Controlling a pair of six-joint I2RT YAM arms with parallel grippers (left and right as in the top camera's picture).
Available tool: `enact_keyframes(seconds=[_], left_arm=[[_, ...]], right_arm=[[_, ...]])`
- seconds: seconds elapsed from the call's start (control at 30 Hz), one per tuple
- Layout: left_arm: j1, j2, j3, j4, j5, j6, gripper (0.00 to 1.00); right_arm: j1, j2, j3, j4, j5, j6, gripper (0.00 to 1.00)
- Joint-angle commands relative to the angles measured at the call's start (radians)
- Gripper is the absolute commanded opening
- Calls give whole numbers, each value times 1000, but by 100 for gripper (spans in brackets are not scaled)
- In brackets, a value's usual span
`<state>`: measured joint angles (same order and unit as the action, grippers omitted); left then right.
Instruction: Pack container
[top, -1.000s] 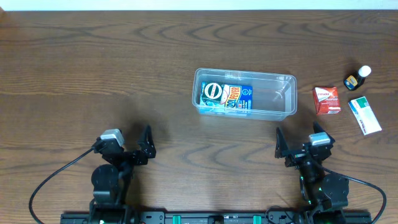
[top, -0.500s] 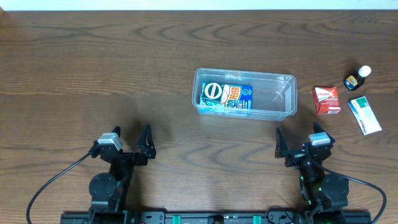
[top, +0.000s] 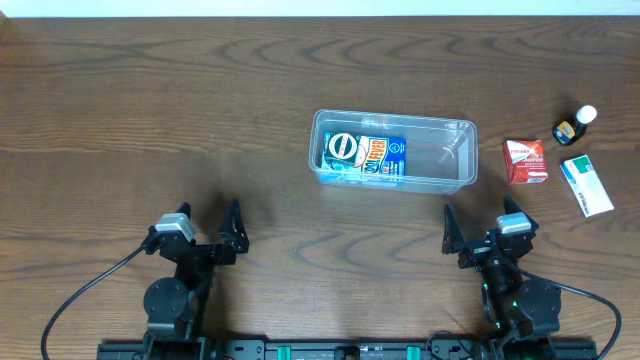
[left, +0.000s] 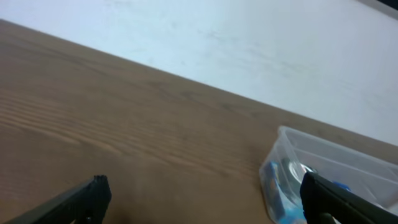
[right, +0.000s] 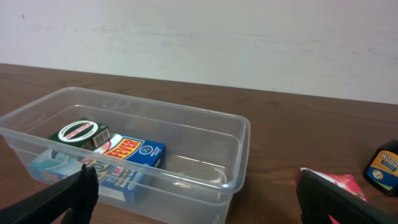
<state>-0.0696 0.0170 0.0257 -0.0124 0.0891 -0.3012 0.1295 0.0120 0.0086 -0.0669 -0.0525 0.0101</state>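
On the brown wooden table (top: 150, 100), a little to the right of the middle, you find the container (top: 440, 152). It stands upright with its open side up and its long side running left to right. Its left half holds a blue box (top: 382, 158) that lies flat, and a dark green pack with a round white label (top: 341, 149) lies just beside this box on the left. The right half of the container shows only its clear floor.

To the right of the container, and apart from it, you see 3 more things on the table: a red box (top: 525, 160) nearest to it, a small dark bottle with a white cap (top: 577, 124) further back, and a white and green box (top: 586, 186) near the right edge.

Your left gripper (top: 200, 238) is raised at the near edge, well apart from the container, and its jaws are spread wide with nothing between them. In the left wrist view only bare table lies between the fingertips (left: 93, 186), and the container corner (left: 292, 134) appears at the right.

Your right gripper (top: 487, 240) rests near the front right corner of the container, not touching it. It is also released and holds nothing.
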Motion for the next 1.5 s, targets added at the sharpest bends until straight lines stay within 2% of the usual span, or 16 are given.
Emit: enact_keyframes(seconds=[0.0, 0.1, 0.2, 0.37, 0.6, 1.3, 1.47], left_arm=[[-6, 1, -22, 52, -53, 71, 98], [-6, 1, -22, 93, -51, 189, 98], [-6, 1, -22, 81, 7, 193, 98], [-6, 1, -22, 71, 12, 235, 98], [-6, 1, -22, -54, -30, 238, 98], [-6, 20, -22, -54, -38, 237, 98], [-6, 20, -22, -54, -38, 238, 98]], right_arm=[[-11, -6, -3, -3, 0, -11, 99], [-11, -6, -3, -3, 0, -11, 99], [-11, -6, -3, -3, 0, -11, 99], [-11, -6, -3, -3, 0, -11, 99], [-11, -6, -3, -3, 0, -11, 99], [-11, -6, -3, -3, 0, -11, 99], [-11, -6, 14, 124, 3, 11, 99]])
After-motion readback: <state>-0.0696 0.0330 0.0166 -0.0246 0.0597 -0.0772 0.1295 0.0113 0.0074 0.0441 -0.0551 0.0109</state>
